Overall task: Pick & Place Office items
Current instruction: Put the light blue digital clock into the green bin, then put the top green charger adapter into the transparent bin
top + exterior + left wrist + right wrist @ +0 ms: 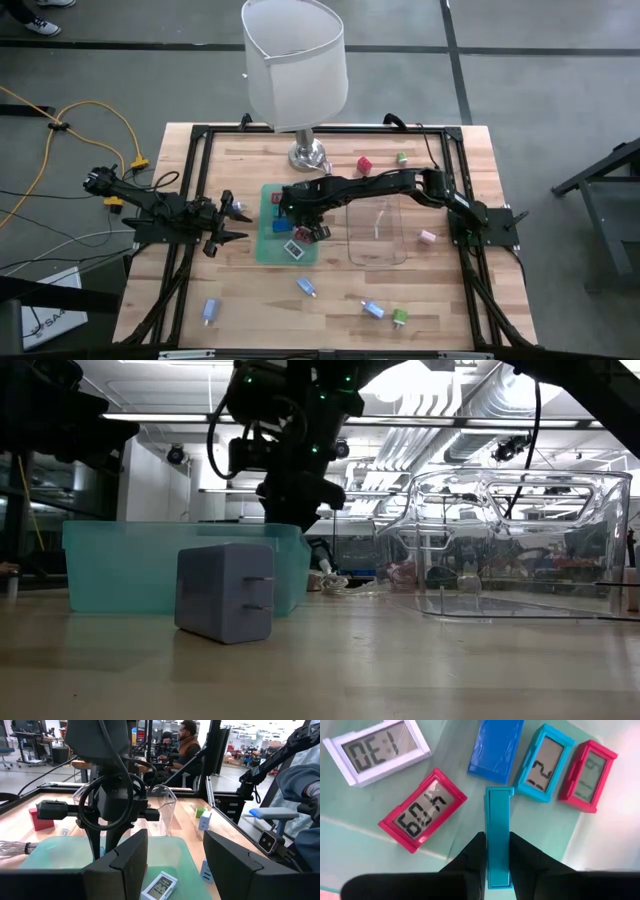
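Note:
Several flat clock pieces lie face up in the green bin [266, 242]: a white one [377, 750], a pink one [422, 810], a teal one [545, 762] and a red one [587, 775], with a blue flat piece [496, 745] among them. My right gripper [498, 837] hangs over them, shut on a teal flat piece [499, 805]; in the high view it [308, 230] is above the bin's middle. My left gripper [238, 222] waits open at the bin's left side, its fingers [125, 865] level and with nothing between them. My right gripper pinches the teal flat piece by its two broad faces [498, 851] between its two fingers. The fingers come from above, slanting down. The piece stands on edge, its narrow side toward the wrist camera, and reaches out past the fingertips over the bin. Whether it touches the bin cannot be told.
A clear plastic tray [378, 232] stands right of the bin, and a lamp [296, 70] at the far edge. Loose pieces lie around: red [364, 164] and green [401, 158] far right, pink [427, 237] right, light blue [306, 287] and others near. A grey plug block [225, 592] stands close to the low camera.

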Available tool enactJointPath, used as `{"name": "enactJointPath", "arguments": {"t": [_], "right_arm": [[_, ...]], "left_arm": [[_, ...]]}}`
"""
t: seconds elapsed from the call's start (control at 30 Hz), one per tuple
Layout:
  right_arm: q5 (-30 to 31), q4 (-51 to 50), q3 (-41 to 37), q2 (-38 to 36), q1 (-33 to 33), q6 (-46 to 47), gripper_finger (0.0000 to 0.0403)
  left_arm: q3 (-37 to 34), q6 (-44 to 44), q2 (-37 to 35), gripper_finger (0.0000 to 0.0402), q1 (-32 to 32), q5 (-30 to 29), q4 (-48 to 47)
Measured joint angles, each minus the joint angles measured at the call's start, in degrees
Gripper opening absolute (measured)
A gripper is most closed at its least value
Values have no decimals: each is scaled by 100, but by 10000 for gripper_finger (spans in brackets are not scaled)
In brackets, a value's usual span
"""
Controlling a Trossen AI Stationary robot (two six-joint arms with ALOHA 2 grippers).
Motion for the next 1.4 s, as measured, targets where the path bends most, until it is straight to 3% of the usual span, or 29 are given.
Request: {"name": "enactJointPath", "arguments": {"t": [0.23, 0.7, 1.1, 1.4], "right_arm": [[-459, -31, 0, 7, 2, -2, 52], [-340, 10, 0, 90, -9, -44, 54], [-56, 30, 0, 90, -7, -129, 117], [-59, 43, 0, 90, 70, -131, 130]], "left_arm": [[0, -1, 2, 186, 1, 0, 2], [0, 0, 1, 186, 1, -7, 20], [0, 1, 0, 186, 0, -7, 20], [0, -1, 2, 186, 0, -7, 20]]}}
